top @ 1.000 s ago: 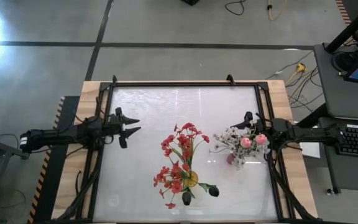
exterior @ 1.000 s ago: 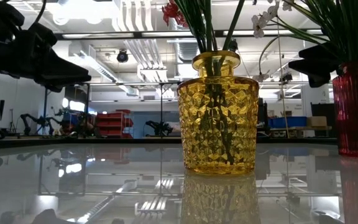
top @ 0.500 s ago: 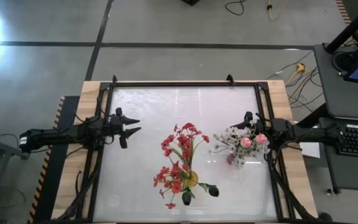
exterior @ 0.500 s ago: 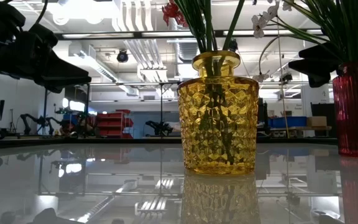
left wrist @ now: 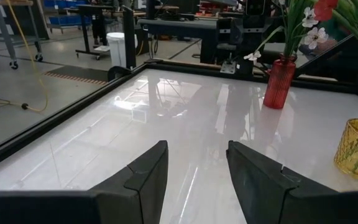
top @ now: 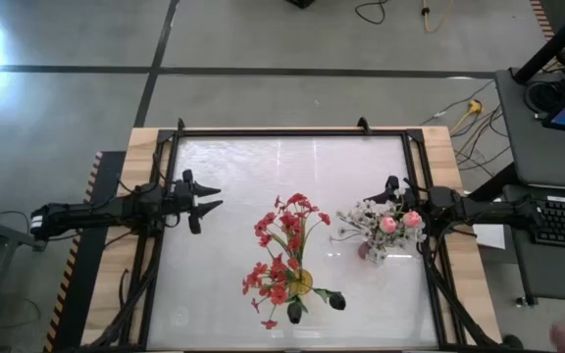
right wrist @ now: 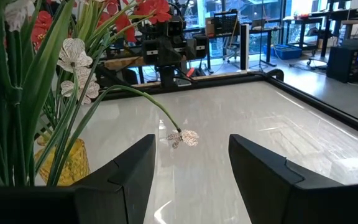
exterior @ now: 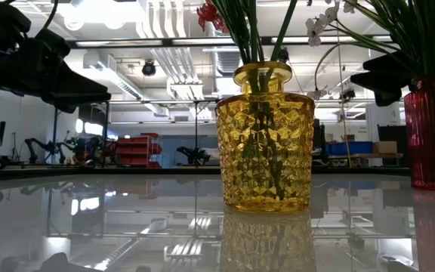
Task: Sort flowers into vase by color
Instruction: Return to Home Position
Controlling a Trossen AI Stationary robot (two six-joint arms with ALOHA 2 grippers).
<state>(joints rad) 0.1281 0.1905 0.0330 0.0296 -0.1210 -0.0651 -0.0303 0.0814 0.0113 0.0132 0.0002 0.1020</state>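
Glossy white, the worktop [top: 233, 167] sits in a black frame on wooden boards, mirroring the ceiling lights; around it lies grey concrete floor [top: 263, 39] crossed by dark lines, and the low view looks into a workshop with ceiling pipes and red bins. The left gripper [top: 214, 197] hovers over the left part of the worktop with its fingers spread and nothing between them, pointing toward the middle. The right gripper [top: 392, 188] is at the right edge, also spread and empty in its wrist view, pointing back toward the left arm. A yellow vase [top: 302, 282] stands upright between the arms, toward the front edge and well apart from the left gripper. It holds the red flowers [top: 282, 230], whose green stems rise and fan out toward the far side, while two dark buds [top: 336, 301] hang out near the front. A red vase [top: 369, 251] stands upright just beside the right gripper. It holds the white flowers [top: 361, 218] and two pink buds [top: 388, 225], and its stems lean toward that gripper, with leaves close in front of its fingers.
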